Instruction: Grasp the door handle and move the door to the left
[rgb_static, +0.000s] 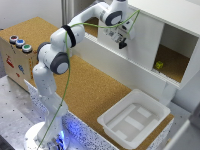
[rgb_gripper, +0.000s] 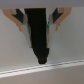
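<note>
While the door (rgb_static: 142, 42) stands up tall on the cabinet (rgb_static: 175, 30), the claw (rgb_static: 121, 44) is by it; the claw is part open.

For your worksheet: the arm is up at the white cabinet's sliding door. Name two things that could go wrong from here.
1. The gripper sits against the door, but neither view clearly shows a handle between the jaws; they may close on nothing.
2. The green cable loops close to the arm near the cabinet; a sideways pull could snag it.
</note>
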